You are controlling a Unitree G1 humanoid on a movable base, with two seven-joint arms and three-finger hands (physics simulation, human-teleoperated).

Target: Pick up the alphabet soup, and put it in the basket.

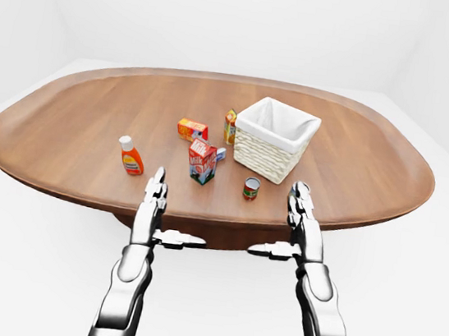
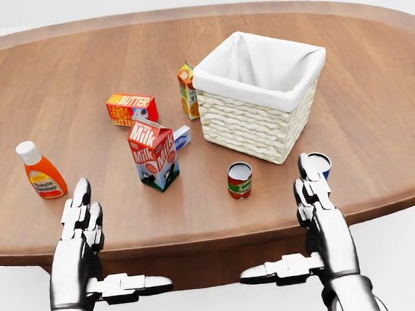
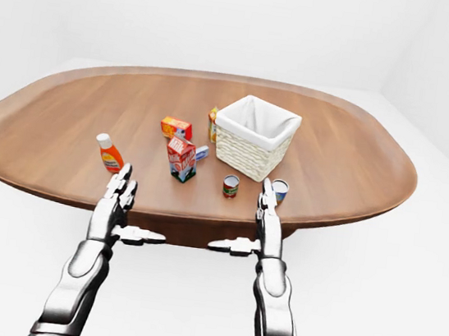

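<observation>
Alphabet soup can [image 2: 239, 179] stands upright on the table [image 2: 78, 87] partly hidden behind the right hand — rigid, smooth, likely slippery, best gripped round its sides — both hands, left [image 2: 80, 232] and right [image 2: 317, 208], empty with fingers extended.

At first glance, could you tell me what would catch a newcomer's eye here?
The white-lined wicker basket stands right of centre on the oval wooden table, with the small red sauce can just below it. Both robot hands, left robot hand and right robot hand, hover open at the table's near edge.
</observation>
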